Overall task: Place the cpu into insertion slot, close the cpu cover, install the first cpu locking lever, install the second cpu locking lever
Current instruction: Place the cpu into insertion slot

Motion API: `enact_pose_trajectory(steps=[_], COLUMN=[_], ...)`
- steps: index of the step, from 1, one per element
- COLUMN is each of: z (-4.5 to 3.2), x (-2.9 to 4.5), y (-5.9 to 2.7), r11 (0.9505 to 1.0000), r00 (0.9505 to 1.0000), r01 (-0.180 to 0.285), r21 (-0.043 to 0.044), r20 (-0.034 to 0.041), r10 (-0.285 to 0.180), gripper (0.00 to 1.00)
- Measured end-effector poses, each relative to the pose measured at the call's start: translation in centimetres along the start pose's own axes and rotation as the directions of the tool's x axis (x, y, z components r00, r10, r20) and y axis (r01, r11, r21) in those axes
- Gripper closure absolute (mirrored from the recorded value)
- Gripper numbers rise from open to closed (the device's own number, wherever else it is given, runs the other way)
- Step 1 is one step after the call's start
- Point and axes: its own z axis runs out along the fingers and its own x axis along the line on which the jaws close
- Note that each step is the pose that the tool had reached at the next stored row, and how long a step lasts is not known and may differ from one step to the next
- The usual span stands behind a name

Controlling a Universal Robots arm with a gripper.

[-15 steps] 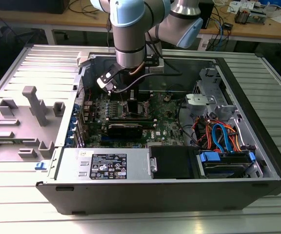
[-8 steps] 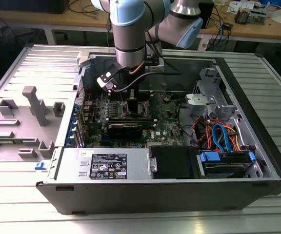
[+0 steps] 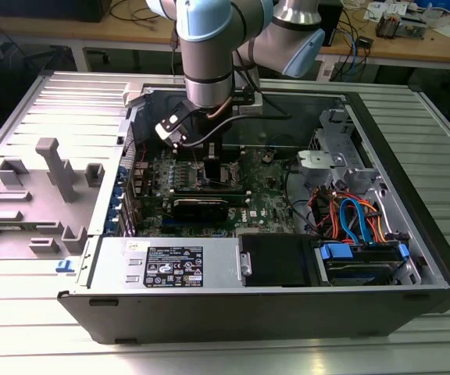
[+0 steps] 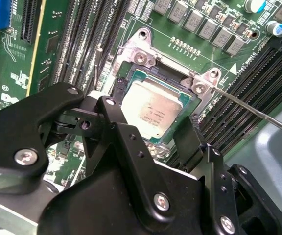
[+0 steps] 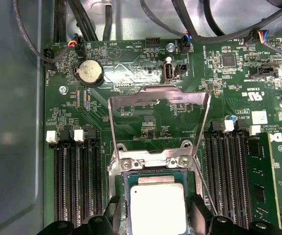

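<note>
- Two edges of the cpu (image 5: pixel 158 200) showed gaps: my gripper (image 5: pixel 156 209) stood spread astride it.
- It lay flat in the insertion slot (image 5: pixel 126 188).
- The cpu cover (image 5: pixel 158 93) stood raised on its hinge.

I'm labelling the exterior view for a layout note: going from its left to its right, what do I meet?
The grey plastic fixtures → gripper → orange and blue cables.
</note>
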Motion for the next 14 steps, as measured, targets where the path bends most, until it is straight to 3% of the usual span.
enact_pose_trajectory(steps=[12,14], z=[-1.13,-1.33], x=[-0.07,-0.08], y=[0.11,0.13], r11=[1.0000,1.0000], r00=[1.0000,1.0000], r01=[0.000,-0.001], r21=[0.0075,0.0090], r20=[0.0026,0.0028], r10=[0.000,0.001], gripper=[0.35,0.47])
